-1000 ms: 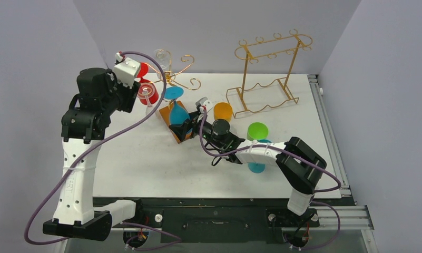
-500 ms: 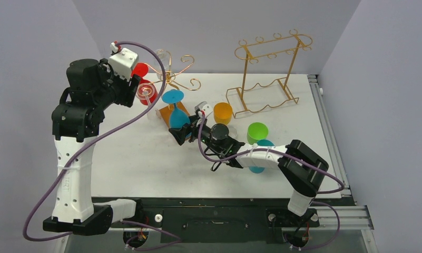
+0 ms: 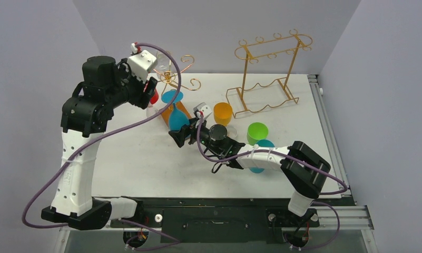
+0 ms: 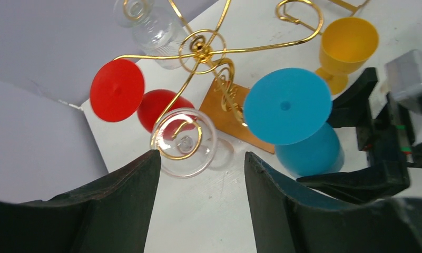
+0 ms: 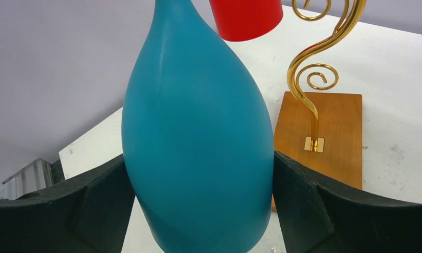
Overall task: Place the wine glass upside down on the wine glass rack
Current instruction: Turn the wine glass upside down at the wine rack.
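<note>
A white table (image 3: 145,163) fills the floor of a plain booth, with pale grey-lilac walls (image 3: 214,26) behind and at both sides (a metal rail (image 3: 330,137) runs down the table's right edge). Toward the back left stands the wine glass rack (image 4: 198,48), its wooden base (image 5: 324,126) flat on the white top. The clear wine glass (image 4: 183,142) hangs upside down from one of the rack's gold curls, foot uppermost, and a red wine glass (image 4: 117,89) hangs inverted just beside it. The left gripper (image 4: 202,154) hovers above them, jaws moderately parted with nothing between them; the clear glass shows just beyond its fingertips. The right gripper (image 5: 199,155) lies low over the table with its jaws spread wide. The inverted bowl of a blue wine glass (image 5: 193,95) fills the gap, both fingers right against its sides; whether they squeeze it cannot be told. A taller gold frame rack (image 3: 266,74) stands at the back right, with an orange goblet (image 3: 223,112) and a green goblet (image 3: 257,132) on the table before it.
</note>
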`<state>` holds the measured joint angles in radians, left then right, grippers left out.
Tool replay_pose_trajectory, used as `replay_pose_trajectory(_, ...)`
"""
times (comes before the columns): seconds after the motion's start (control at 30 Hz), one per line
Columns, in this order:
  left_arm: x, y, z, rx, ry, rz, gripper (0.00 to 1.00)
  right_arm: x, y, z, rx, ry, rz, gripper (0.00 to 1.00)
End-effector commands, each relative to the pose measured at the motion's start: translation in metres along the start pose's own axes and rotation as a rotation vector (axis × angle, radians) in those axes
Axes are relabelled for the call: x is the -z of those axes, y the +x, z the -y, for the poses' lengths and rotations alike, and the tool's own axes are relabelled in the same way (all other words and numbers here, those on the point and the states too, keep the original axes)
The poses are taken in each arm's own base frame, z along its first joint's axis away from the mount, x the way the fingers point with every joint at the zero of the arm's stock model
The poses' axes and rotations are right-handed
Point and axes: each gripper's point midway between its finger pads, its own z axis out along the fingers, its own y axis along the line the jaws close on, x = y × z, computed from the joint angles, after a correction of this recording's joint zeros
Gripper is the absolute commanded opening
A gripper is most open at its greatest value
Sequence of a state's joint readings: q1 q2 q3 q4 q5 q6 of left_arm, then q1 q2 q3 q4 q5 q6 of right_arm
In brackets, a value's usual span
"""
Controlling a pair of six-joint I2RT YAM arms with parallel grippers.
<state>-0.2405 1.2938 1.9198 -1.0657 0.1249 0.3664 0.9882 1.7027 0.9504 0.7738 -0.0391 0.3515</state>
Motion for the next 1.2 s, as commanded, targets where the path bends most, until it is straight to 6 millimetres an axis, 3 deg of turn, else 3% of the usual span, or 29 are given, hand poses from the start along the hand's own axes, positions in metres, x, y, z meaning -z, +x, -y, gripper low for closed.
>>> replay_pose_trajectory(0.0,0.005,-0.021,0.030,-0.047,0.109,0.071,0.56,0.005,0.051,0.003,-0.015,0.015,-0.181,0.82)
replay_pose_trajectory(0.2,-0.011,-0.012,0.059,-0.136,0.170,0.041,0.55,0.009,0.060,0.009,-0.012,0.034,-0.192,0.84)
replay_pose_trajectory(0.43,-0.035,-0.002,0.063,-0.187,0.166,-0.011,0.52,0.009,0.066,0.014,-0.016,0.050,-0.184,0.84)
replay_pose_trajectory(0.77,-0.040,0.002,0.068,-0.247,0.197,-0.024,0.50,0.006,0.072,0.006,0.027,0.018,-0.167,0.85)
replay_pose_trajectory(0.97,-0.021,-0.018,0.062,-0.231,0.174,0.031,0.50,0.034,0.029,-0.014,0.093,-0.021,-0.135,0.85)
replay_pose_trajectory(1.17,0.002,-0.051,0.045,-0.183,0.099,0.125,0.50,0.063,-0.043,-0.024,0.119,-0.021,-0.150,0.81)
